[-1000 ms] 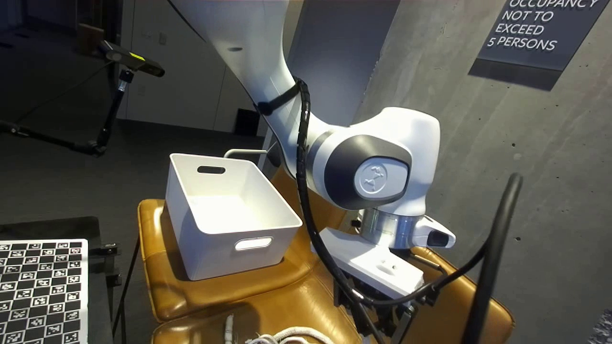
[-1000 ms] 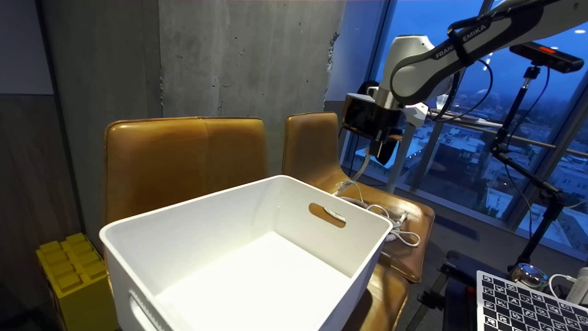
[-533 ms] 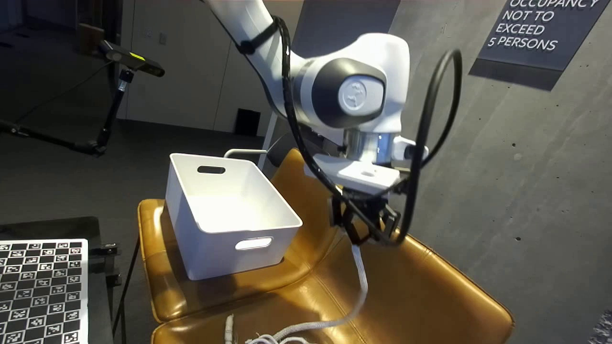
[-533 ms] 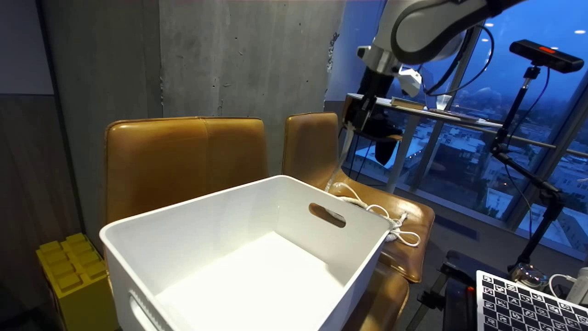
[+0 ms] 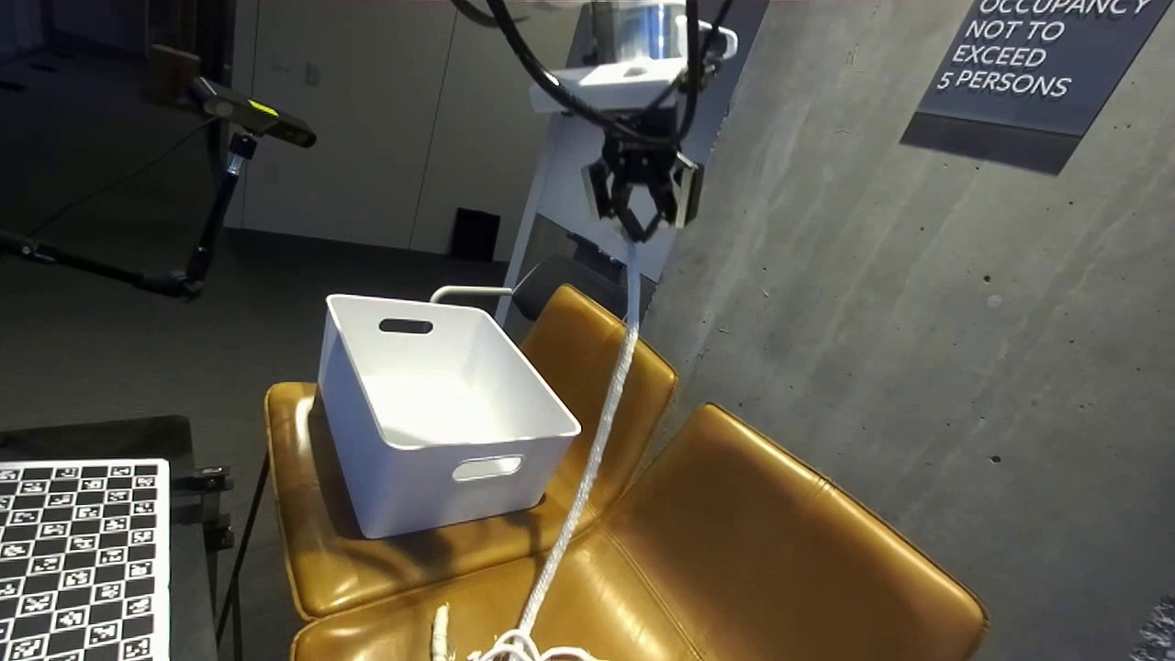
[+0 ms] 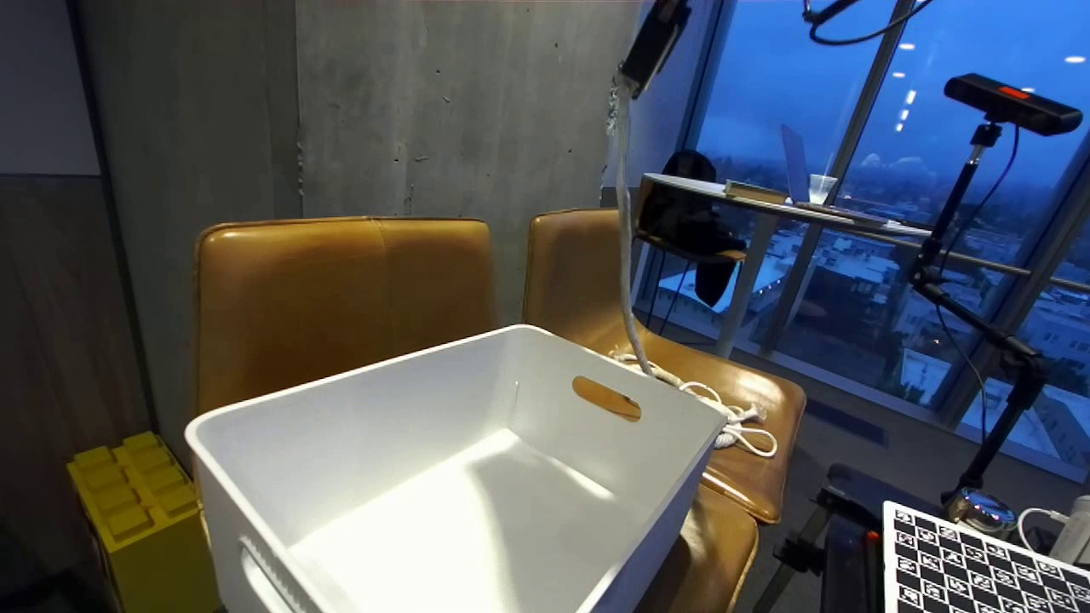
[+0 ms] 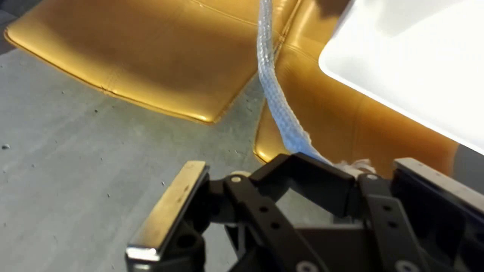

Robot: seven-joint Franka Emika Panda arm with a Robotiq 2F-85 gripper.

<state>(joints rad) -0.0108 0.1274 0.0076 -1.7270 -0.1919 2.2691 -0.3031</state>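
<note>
My gripper [image 5: 635, 234] is shut on one end of a pale braided rope [image 5: 597, 441] and holds it high above the tan leather chairs. The rope hangs from the fingertips to a loose tangle on the seat of a chair [image 5: 780, 532]. In the other views the gripper [image 6: 632, 81] and rope [image 6: 624, 213] show the same hold. In the wrist view the fingertips [image 7: 297, 155] meet over the rope [image 7: 270, 75], and a frayed end sticks out beside them. A white bin [image 5: 413, 496] with handle slots stands on the adjoining chair. It is empty inside in both exterior views [image 6: 383, 426].
A concrete wall [image 5: 918, 367] rises behind the chairs. A checkered board [image 5: 83, 560] lies on a dark stand near the bin. A camera on a jointed arm [image 6: 1013, 106] stands near the window. A yellow brick-shaped box [image 6: 136, 511] is on the floor beside a chair.
My gripper has risen well above the chairs and moved toward the bin's side, with the rope end in it. More rope has lifted off the seat and now hangs nearly straight. The bin has not moved.
</note>
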